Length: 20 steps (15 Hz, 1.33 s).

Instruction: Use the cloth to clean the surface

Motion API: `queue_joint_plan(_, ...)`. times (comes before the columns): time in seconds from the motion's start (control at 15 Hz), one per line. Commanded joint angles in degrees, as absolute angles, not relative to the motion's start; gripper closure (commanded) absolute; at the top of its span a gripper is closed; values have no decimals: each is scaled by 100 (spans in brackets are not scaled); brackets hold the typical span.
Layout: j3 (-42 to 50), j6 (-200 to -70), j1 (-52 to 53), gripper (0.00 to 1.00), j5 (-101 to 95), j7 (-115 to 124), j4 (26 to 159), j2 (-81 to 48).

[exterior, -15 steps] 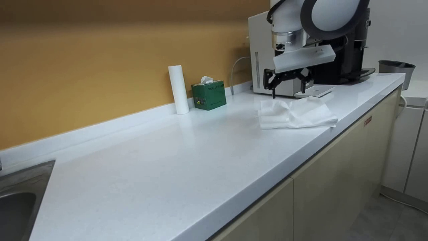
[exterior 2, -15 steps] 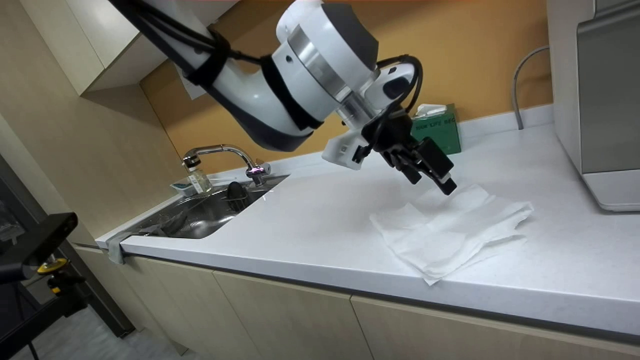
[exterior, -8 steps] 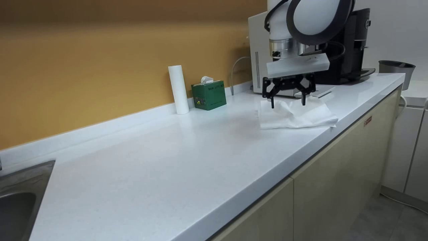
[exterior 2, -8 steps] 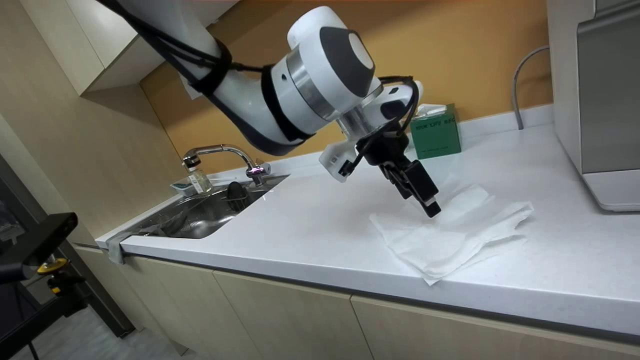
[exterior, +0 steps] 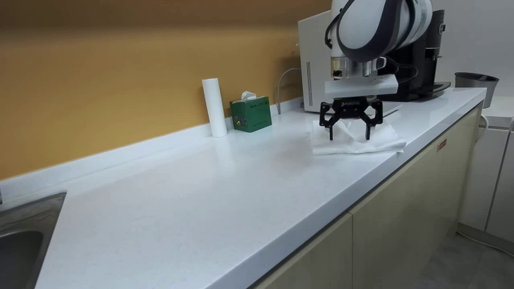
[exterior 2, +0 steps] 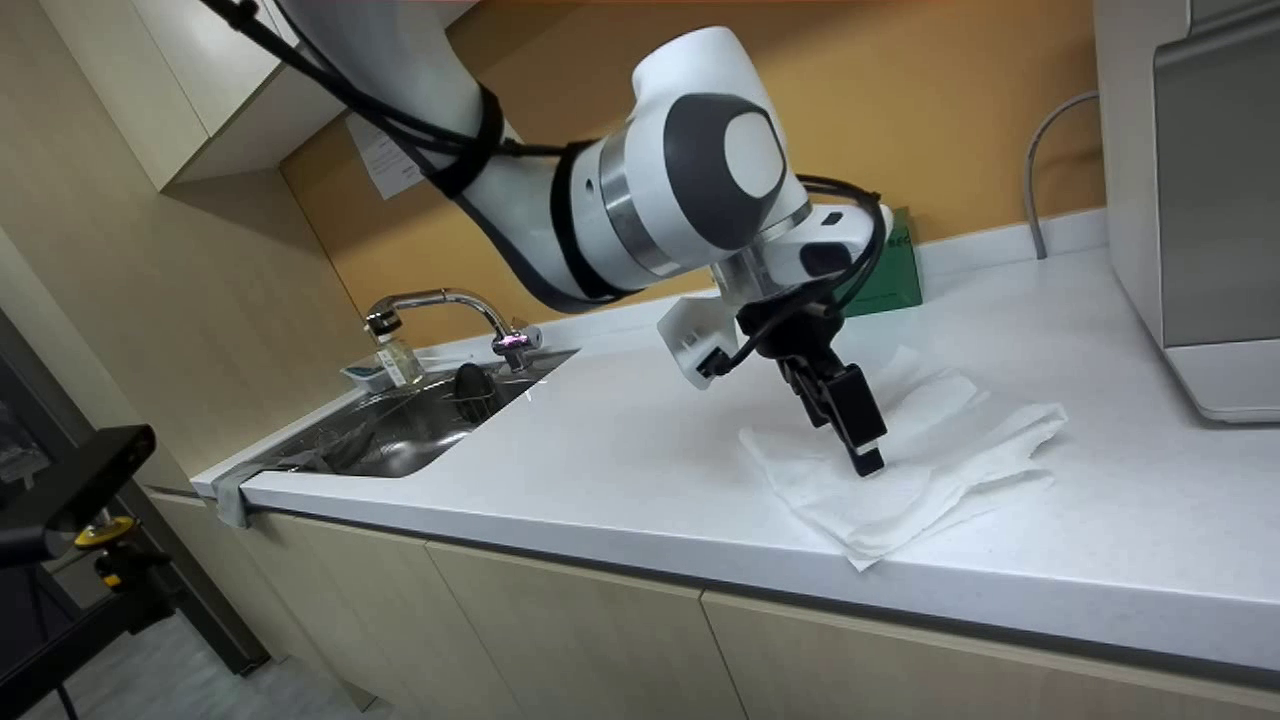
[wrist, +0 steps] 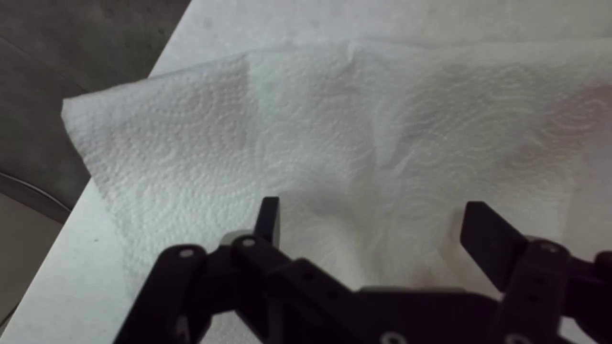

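The cloth, a white rumpled, embossed paper-like sheet (exterior: 353,147), lies on the white countertop (exterior: 200,192) near its front edge. It also shows in an exterior view (exterior 2: 935,475), and it fills most of the wrist view (wrist: 315,138), where one corner reaches past the counter edge. My gripper (exterior: 349,138) points down over the cloth with its two black fingers wide apart. It also shows in an exterior view (exterior 2: 865,465) and in the wrist view (wrist: 373,203), with rumpled cloth below and between the fingers. I cannot tell whether the fingertips touch the cloth.
A white paper roll (exterior: 215,108) and a green tissue box (exterior: 251,114) stand by the yellow wall (exterior: 120,92). A large white appliance (exterior 2: 1215,230) and a black machine (exterior: 419,64) stand farther along the counter. A steel sink (exterior: 42,206) lies at the opposite end.
My gripper has come down from above the cloth to close over it, and turned more upright. Its fingers stay open. The cloth has not moved.
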<state>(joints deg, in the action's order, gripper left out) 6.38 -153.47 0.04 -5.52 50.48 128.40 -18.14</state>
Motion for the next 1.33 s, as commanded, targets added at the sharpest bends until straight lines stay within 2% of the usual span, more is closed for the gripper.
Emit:
queue_joint_plan(0.0,582,-15477,-67,34,-65,4413,12914,-1846)
queue_joint_plan(0.47,80,-15590,-270,83,1054,2061,13319,-1549)
queue_joint_plan(0.53,46,-15046,-213,89,1066,1887,12680,-1853)
queue_joint_plan(0.67,-149,-14888,-134,99,1179,1424,12599,-1887)
queue_joint_plan(1.27,-826,-14598,375,99,1087,346,12648,-1897)
